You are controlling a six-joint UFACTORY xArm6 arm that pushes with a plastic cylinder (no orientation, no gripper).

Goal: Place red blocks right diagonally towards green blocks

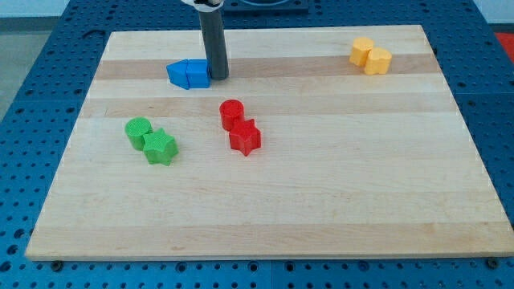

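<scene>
Wooden board [265, 225], rod with no claw, my tip [218, 77] touching blue blocks [188, 74], red blocks [239, 127] centre, green blocks [151, 140] left, yellow blocks [370, 55] top right.

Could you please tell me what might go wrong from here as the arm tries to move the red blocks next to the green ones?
1. My tip sits against the blue blocks, so leaving carelessly could drag them along.
2. The red cylinder and red star touch; an off-centre push may split them.
3. The green cylinder and green star lie at the view's left; overshooting could knock them.
</scene>
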